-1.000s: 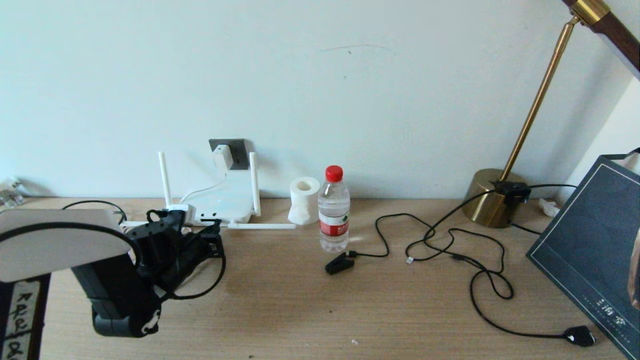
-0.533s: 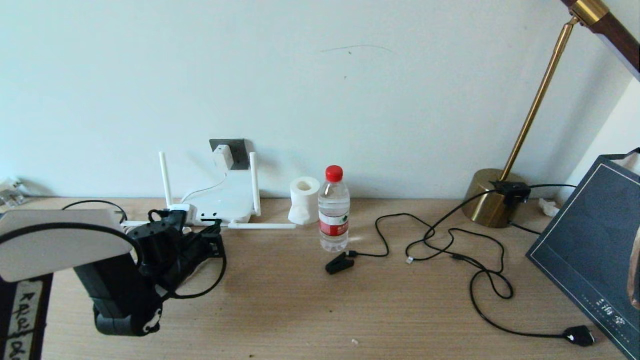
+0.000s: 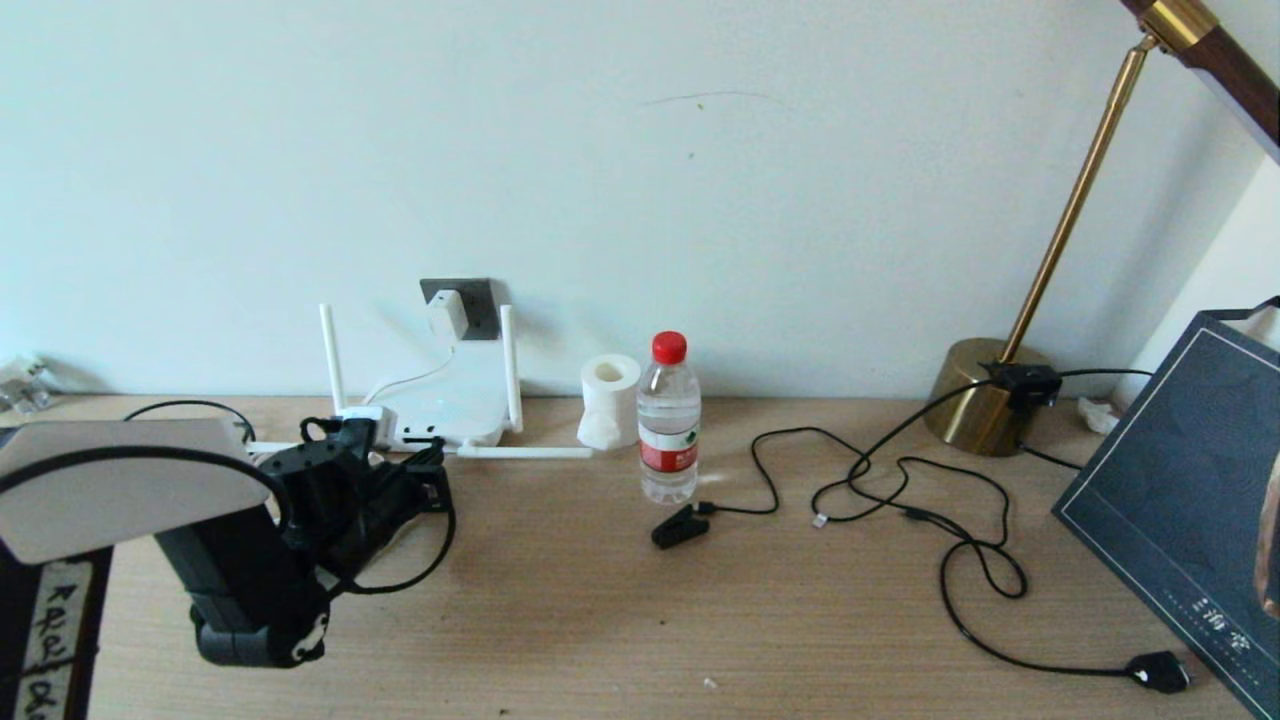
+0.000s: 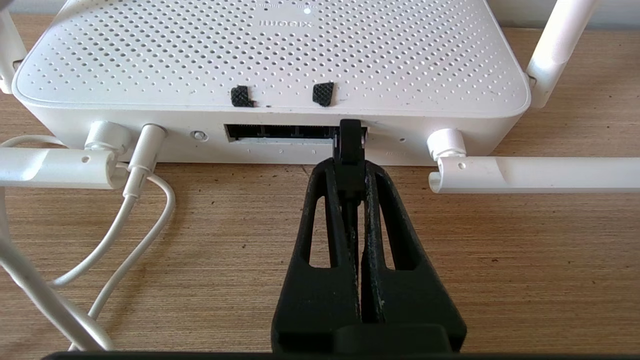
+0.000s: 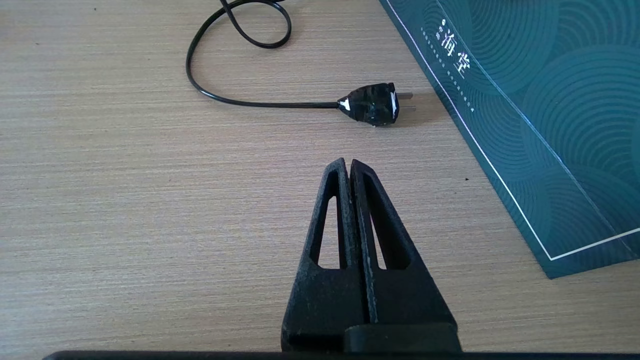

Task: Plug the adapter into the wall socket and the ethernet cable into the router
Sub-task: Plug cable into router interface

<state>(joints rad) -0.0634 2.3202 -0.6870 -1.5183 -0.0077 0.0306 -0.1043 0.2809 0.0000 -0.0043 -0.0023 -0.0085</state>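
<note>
The white router [image 3: 450,400] lies flat against the wall, under the dark grey wall socket [image 3: 475,305]. The white adapter [image 3: 447,312] sits in that socket, and its thin white cord runs down to the router. My left gripper [image 4: 350,172] is shut on the ethernet cable's black plug [image 4: 350,142]. The plug's tip is at the right end of the router's [image 4: 270,55] dark port row [image 4: 280,131]; I cannot tell how far in it is. The black cable loops back under the left gripper [image 3: 428,468]. My right gripper [image 5: 347,162] is shut and empty, above bare table.
A water bottle [image 3: 668,420] and a tissue roll [image 3: 608,400] stand right of the router. A black clip on thin wire [image 3: 678,527], a black cable with a chunky plug [image 5: 372,102], a brass lamp base [image 3: 985,395] and a dark bag [image 3: 1190,500] are on the right.
My left arm has edged slightly forward toward the router with the plug in its grip. Nothing else has moved.
</note>
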